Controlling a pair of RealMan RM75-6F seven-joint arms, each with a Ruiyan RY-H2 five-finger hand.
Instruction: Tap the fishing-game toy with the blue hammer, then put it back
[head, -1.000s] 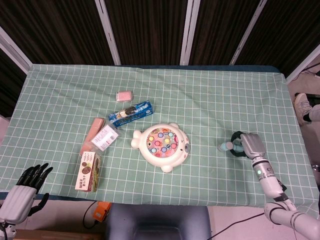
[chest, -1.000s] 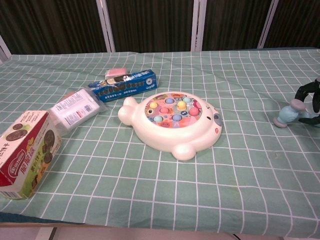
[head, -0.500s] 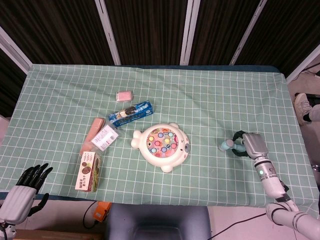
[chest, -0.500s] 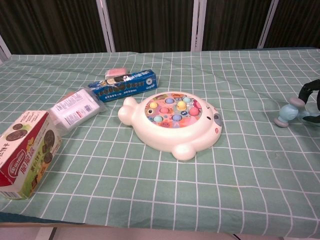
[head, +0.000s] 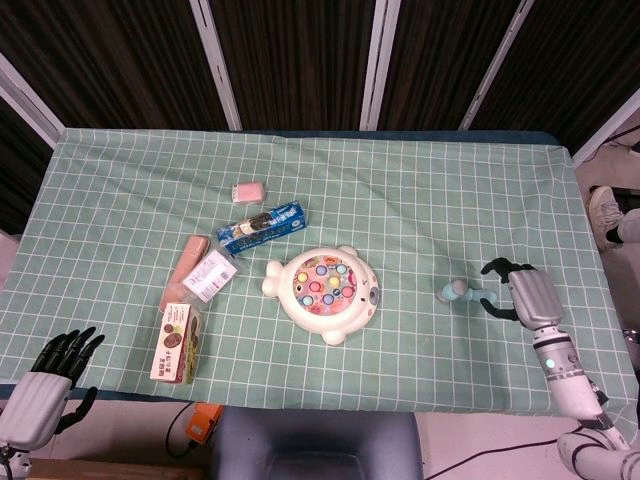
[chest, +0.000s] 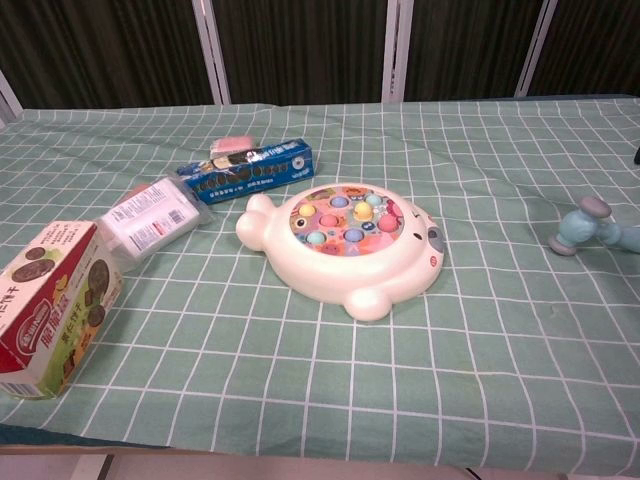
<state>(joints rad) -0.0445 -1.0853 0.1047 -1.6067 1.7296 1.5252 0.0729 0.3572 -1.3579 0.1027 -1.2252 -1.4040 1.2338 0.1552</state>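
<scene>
The cream fish-shaped fishing-game toy (head: 322, 286) (chest: 348, 244) sits mid-table with coloured round knobs in its round top. The blue hammer (head: 463, 293) (chest: 588, 228) lies on the green checked cloth to the toy's right, its head pointing left. My right hand (head: 525, 294) is just right of the hammer's handle, fingers spread and apart from it, holding nothing. My left hand (head: 48, 384) hangs off the table's front left corner, fingers apart and empty. In the chest view only a dark sliver shows at the right edge.
On the left lie a biscuit box (head: 178, 343) (chest: 48, 305), a white-labelled packet (head: 201, 271) (chest: 152, 214), a blue cookie box (head: 261, 227) (chest: 246, 170) and a small pink item (head: 248, 190) (chest: 232, 145). The table's right edge is near my right hand.
My right hand has let go of the hammer and drawn back to the right; the hammer now lies on the cloth. The left hand has not moved.
</scene>
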